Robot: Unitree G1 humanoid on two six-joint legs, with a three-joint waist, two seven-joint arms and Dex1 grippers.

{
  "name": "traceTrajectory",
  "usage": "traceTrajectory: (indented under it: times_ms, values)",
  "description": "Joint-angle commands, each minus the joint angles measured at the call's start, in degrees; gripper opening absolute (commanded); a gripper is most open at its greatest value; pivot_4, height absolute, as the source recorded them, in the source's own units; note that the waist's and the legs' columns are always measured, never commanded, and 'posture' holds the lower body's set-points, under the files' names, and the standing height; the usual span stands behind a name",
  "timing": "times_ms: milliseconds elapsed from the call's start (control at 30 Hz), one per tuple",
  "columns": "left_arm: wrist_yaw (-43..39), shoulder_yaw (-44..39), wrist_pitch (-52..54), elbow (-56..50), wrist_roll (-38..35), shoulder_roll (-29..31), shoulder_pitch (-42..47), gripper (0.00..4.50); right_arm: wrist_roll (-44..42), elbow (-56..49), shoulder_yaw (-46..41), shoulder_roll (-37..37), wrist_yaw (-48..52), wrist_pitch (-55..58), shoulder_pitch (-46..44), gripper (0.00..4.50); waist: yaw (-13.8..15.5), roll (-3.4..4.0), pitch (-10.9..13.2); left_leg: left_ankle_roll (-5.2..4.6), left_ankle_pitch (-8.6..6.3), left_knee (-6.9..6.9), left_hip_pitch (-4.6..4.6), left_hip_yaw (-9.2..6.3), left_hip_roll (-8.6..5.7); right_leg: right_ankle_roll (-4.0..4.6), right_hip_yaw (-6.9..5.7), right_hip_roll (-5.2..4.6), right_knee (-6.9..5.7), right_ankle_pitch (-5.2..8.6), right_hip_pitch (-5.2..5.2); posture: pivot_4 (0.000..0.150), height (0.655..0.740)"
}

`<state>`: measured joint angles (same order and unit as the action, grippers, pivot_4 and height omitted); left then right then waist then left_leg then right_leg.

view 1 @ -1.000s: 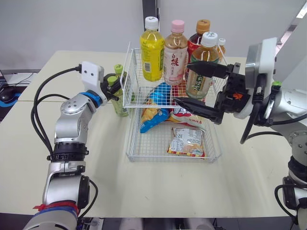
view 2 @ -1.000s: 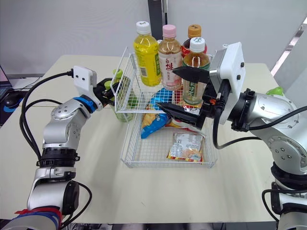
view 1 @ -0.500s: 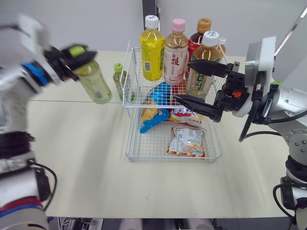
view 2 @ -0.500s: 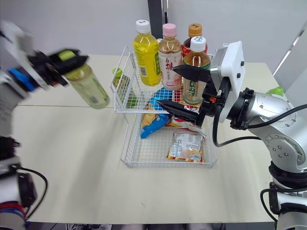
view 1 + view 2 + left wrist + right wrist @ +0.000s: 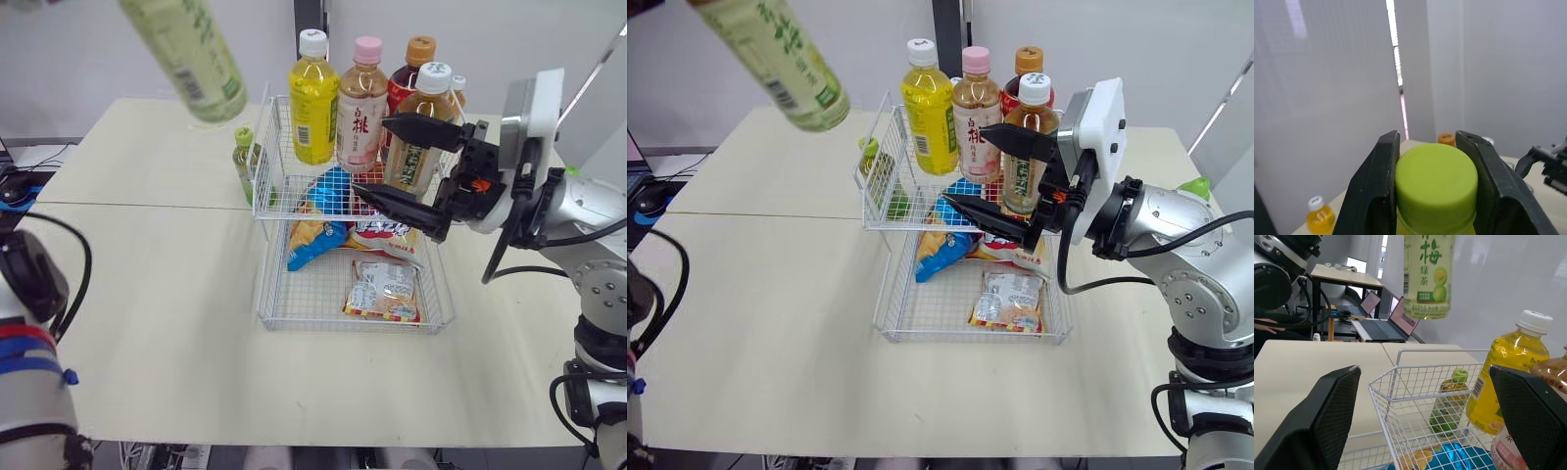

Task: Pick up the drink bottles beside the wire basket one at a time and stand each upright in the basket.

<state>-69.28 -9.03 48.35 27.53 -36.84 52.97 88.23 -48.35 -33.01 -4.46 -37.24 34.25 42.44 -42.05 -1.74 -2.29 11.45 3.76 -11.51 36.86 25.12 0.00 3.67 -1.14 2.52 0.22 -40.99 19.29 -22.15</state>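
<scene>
1. The left gripper (image 5: 1429,141) is closed on the top of a pale green plastic tea bottle (image 5: 186,54).
2. The bottle hangs high and tilted, base toward the white wire basket (image 5: 266,284), which lies below it to the right.
3. The right gripper (image 5: 369,155), spread wide and empty, hovers over the basket.

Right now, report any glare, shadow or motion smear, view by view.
Left eye view: the lifted green bottle looks slightly motion-smeared, and only soft, faint shadows lie on the table. Left wrist view: a bright light strip glares behind the bottle's cap.
</scene>
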Motion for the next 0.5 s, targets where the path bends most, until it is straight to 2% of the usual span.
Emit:
traceTrajectory:
  times_ms: [33, 233, 500]
  values:
    - [-2.1, 0.6, -0.3, -1.0, -1.3, -3.6, 3.5, 1.40, -0.1, -2.9, -2.2, -0.8, -1.7, -0.3, -0.3, 4.50, 0.0, 0.00, 0.0, 0.00, 0.00, 0.00, 0.00, 0.01, 0.00, 0.00, 0.01, 0.00, 0.00, 0.00, 0.00, 0.150, 0.7400]
    - [-3.7, 2.7, -1.2, -4.5, -1.7, -12.0, -0.1, 1.40, -0.5, -5.5, -4.7, -2.1, -5.5, 0.8, 0.8, 4.50, 0.0, 0.01, 0.0, 0.01, 0.01, 0.04, 0.01, 0.04, -0.01, 0.00, 0.05, -0.04, -0.04, 0.00, -0.01, 0.150, 0.7400]
    - [-0.8, 7.2, -12.5, -8.3, 4.4, -21.4, -7.9, 1.40, -2.3, -9.0, -8.5, -4.3, -10.3, 2.7, 2.3, 4.50, -0.1, 0.03, 0.0, 0.01, 0.01, 0.03, 0.02, 0.10, -0.01, 0.01, 0.14, -0.04, -0.07, -0.01, -0.05, 0.150, 0.7400]
